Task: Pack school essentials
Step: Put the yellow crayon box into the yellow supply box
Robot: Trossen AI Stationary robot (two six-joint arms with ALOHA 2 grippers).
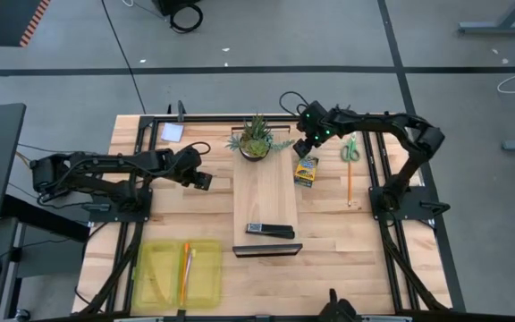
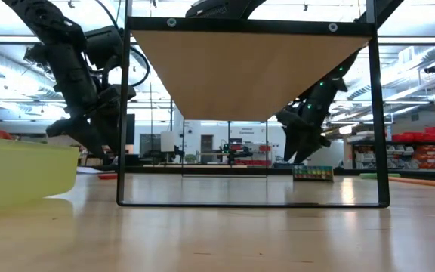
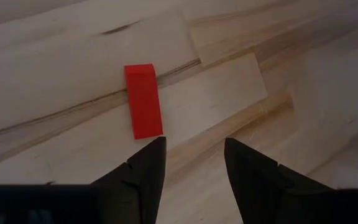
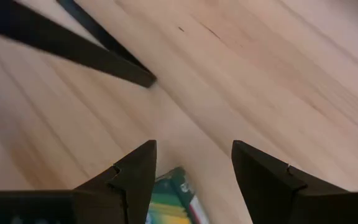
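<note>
We note the left gripper [image 3: 191, 163] released, fingers spread, hovering over the table [image 1: 338, 233] just short of the red eraser [image 3: 143, 100]. Right gripper [image 4: 192, 167] likewise released, poised above the crayon box [image 1: 306, 171], which lies beside the raised wooden board [image 1: 265, 201].

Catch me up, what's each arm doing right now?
The left gripper hangs open just short of the red eraser, which lies on the table untouched. The right gripper is open above the crayon box, near the potted plant. The yellow tray already holds an orange pen. Scissors and pencil lie unpacked.
</note>
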